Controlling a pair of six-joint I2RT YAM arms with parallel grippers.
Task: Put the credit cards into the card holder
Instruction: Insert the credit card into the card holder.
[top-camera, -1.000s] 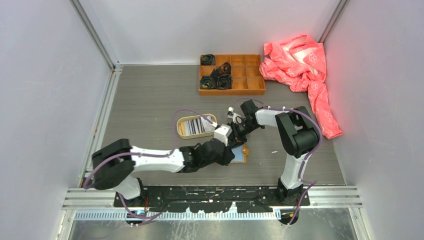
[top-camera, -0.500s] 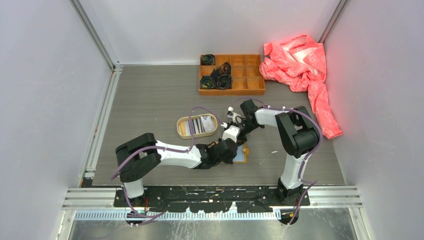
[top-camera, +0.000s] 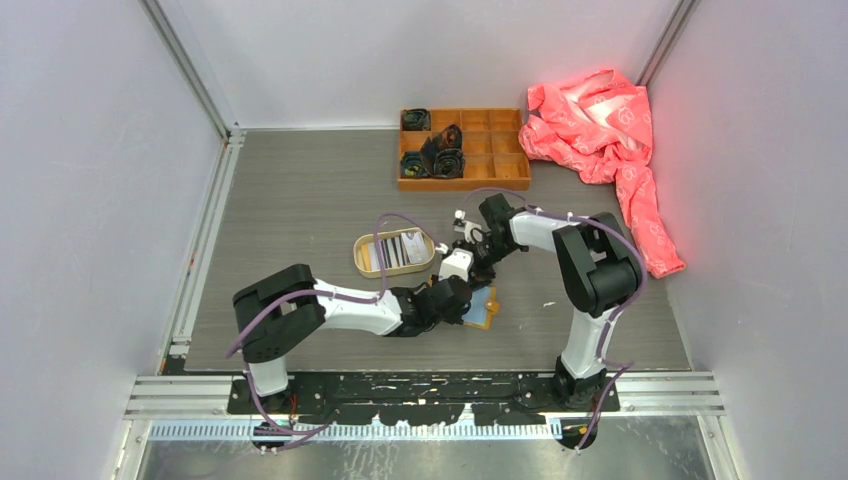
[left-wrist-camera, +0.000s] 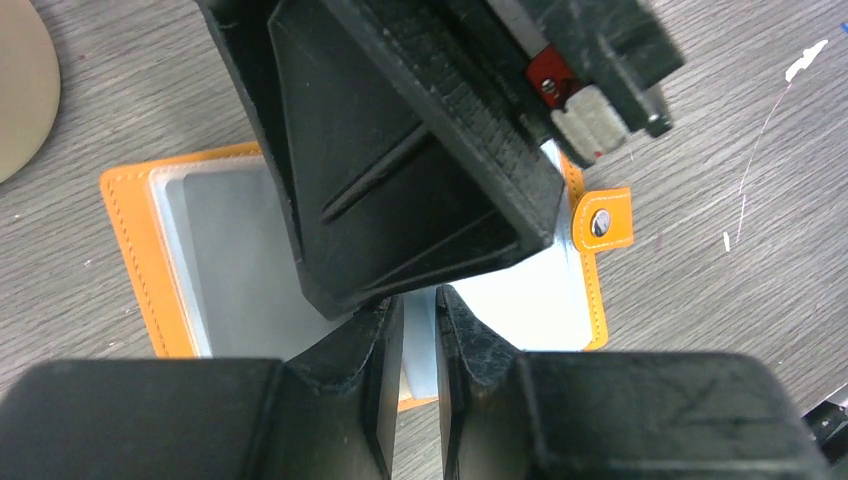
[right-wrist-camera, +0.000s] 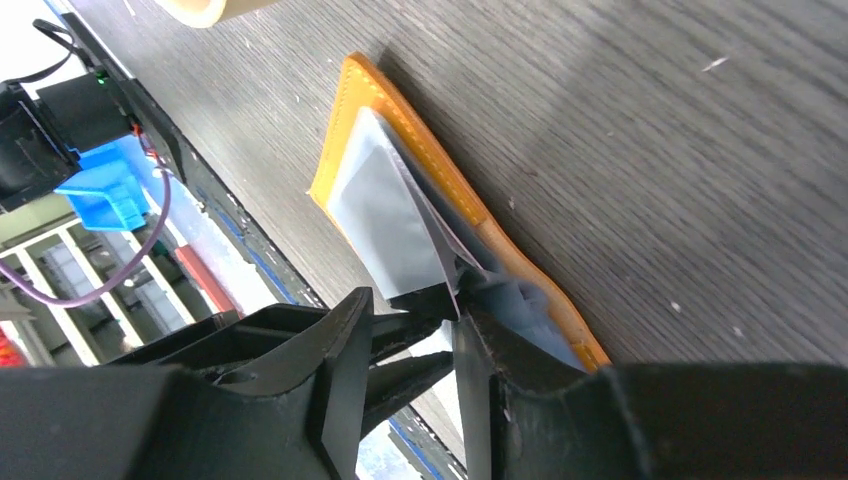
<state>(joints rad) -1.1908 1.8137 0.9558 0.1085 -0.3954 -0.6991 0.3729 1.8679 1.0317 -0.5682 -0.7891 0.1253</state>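
The orange card holder (top-camera: 487, 310) lies open on the table, its pale grey lining (left-wrist-camera: 225, 250) facing up. My left gripper (top-camera: 466, 300) is at its near edge, jaws almost together (left-wrist-camera: 420, 305) with a strip of lining and orange rim between them. My right gripper (top-camera: 479, 266) comes from the far side with its jaws apart (right-wrist-camera: 412, 310). One finger (right-wrist-camera: 480, 350) rests against a lifted grey flap (right-wrist-camera: 385, 215), and the left gripper's tips sit close to the right jaws. Striped credit cards (top-camera: 396, 249) lie in the oval tan tray (top-camera: 361, 262).
An orange compartment box (top-camera: 500, 165) with dark rolled items stands at the back. A pink cloth (top-camera: 600, 125) is heaped in the back right corner. The enclosure walls close in on both sides. The holder's snap tab (left-wrist-camera: 603, 220) sticks out sideways.
The left arm has lowered its gripper toward the holder. The right jaws have widened. The holder now sits slightly skewed.
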